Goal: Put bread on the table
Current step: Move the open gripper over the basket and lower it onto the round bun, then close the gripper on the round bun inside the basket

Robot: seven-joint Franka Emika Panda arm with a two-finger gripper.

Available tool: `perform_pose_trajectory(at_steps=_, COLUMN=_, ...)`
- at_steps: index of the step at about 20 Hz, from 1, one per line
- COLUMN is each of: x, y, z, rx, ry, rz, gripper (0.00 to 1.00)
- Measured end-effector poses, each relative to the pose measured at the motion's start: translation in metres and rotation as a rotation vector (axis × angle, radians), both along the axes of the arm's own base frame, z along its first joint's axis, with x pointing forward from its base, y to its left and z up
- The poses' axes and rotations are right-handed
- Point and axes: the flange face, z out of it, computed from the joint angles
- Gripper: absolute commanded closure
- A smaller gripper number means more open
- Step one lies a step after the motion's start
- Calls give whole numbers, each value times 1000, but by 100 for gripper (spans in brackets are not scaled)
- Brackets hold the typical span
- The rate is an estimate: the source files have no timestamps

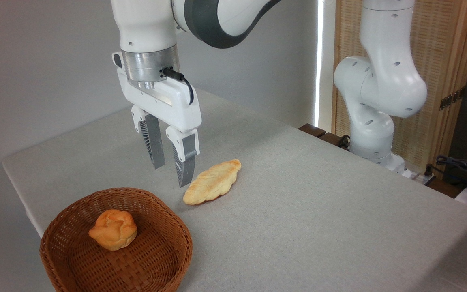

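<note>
Task not yet begun — the bread [113, 229] lies inside the basket [164, 265] at 7 o'clock on the desk [318, 211]. The gripper [172, 176] hangs above, fully open and empty; pickup and placement remain.

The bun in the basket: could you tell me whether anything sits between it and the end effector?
Nothing visible blocks it. The end effector hangs open above the table, beyond the basket, and the bun lies uncovered inside. Only the basket's rim stands around it. The long bread lies to the right.
</note>
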Motion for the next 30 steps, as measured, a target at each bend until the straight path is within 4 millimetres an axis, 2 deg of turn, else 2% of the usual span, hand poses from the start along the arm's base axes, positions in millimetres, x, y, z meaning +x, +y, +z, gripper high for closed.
perform_pose_trajectory(at_steps=6, x=0, y=-1, z=0, rx=0, ry=0, rz=-2, gripper=0)
perform_pose_trajectory(at_steps=10, x=1, y=-6, z=-4, rx=-5, ry=7, rz=74, gripper=0)
perform_pose_trajectory(at_steps=18, x=23, y=-17, z=-17, rx=-23, ry=-84, rz=96, gripper=0)
perform_pose_trajectory(at_steps=24, x=43, y=-43, z=-43, rx=-41, ry=-158, rz=60, gripper=0)
perform_pose_trajectory(at_steps=30, x=63, y=-49, z=-68, rx=-48, ry=-234, rz=11, gripper=0)
